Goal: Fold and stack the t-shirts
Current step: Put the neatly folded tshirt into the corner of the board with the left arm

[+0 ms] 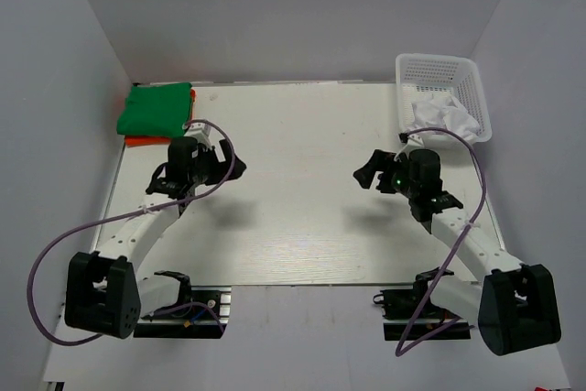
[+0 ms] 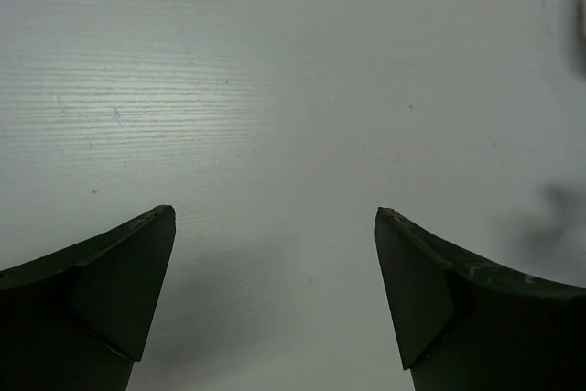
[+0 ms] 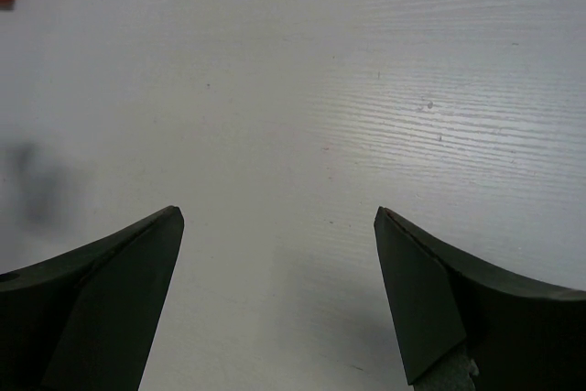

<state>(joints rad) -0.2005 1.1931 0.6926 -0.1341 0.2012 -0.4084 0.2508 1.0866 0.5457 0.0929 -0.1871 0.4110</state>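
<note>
At rear right, white cloth in basket; stacked t-shirts left

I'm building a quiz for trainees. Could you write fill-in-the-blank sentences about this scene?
1. The green t-shirt lies folded on the lower t-shirt, which is ____.
2. The white mesh basket stands at the table's far ____ corner.
3. The left gripper and the right gripper both stand ____ and hold nothing.
Missing words: orange; right; open.
</note>
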